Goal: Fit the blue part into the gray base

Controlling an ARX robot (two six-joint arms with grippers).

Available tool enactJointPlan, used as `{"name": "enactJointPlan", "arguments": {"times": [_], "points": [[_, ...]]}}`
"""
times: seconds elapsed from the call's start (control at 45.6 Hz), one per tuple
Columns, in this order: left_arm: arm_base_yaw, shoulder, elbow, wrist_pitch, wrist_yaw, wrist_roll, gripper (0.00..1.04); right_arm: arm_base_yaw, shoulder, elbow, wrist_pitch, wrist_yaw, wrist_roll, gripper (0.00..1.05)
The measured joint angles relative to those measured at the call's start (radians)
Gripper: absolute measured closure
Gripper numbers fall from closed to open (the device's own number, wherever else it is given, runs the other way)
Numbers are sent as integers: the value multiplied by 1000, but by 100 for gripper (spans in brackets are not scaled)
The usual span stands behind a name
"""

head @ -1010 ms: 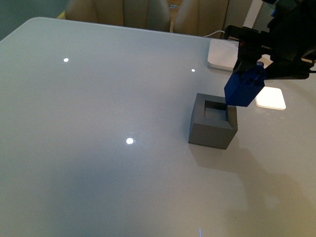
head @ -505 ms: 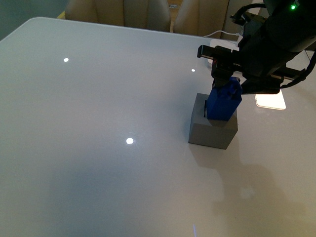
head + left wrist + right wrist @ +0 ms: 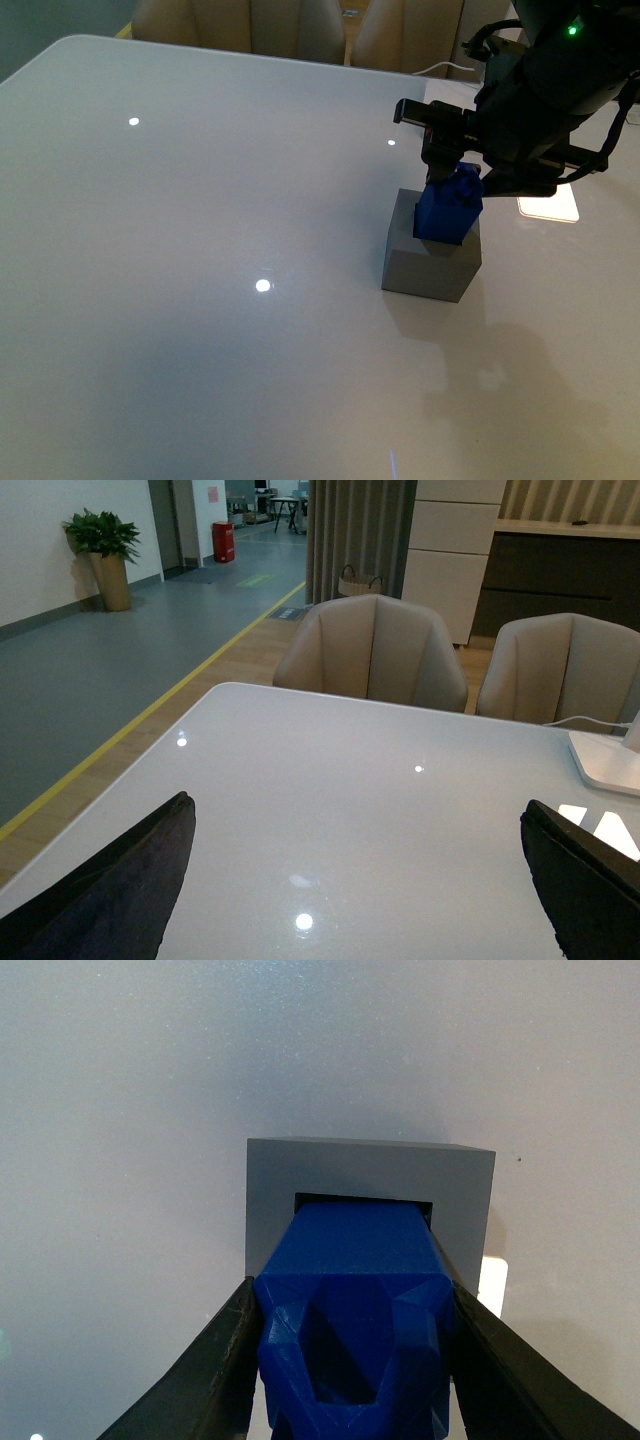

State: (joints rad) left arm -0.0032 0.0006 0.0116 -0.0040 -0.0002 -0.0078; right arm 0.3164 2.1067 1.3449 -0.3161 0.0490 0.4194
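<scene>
The gray base stands on the white table at the right of the front view. My right gripper is shut on the blue part, whose lower end sits in the base's square hole, slightly tilted. In the right wrist view the blue part is clamped between both black fingers, and its far end enters the hole of the gray base. My left gripper is open and empty over bare table; it does not show in the front view.
A white lamp base with a cable lies at the table's back right, with a bright light patch beside the gray base. Beige chairs stand behind the table's far edge.
My right gripper has carried the blue part left and down from beside the base's right rim to over the hole; its lower end now sits in the hole.
</scene>
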Motion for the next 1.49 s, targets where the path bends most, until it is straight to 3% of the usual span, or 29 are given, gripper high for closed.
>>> {"name": "enactJointPlan", "arguments": {"times": [0.373, 0.812, 0.878, 0.966, 1.054, 1.361, 1.493], "points": [[0, 0, 0, 0, 0, 0, 7, 5, -26, -26, 45, 2, 9, 7], [0, 0, 0, 0, 0, 0, 7, -16, -466, -344, 378, 144, -60, 9], [0, 0, 0, 0, 0, 0, 7, -24, -492, -446, 661, 214, -164, 18], [0, 0, 0, 0, 0, 0, 7, -47, -514, -621, 1018, 203, -291, 32], [0, 0, 0, 0, 0, 0, 7, -82, -564, -784, 1241, 175, -360, 49], [0, 0, 0, 0, 0, 0, 7, -169, -797, -1043, 1309, 94, -410, 103], [0, 0, 0, 0, 0, 0, 7, -199, -904, -1123, 1290, 61, -414, 103]]}}
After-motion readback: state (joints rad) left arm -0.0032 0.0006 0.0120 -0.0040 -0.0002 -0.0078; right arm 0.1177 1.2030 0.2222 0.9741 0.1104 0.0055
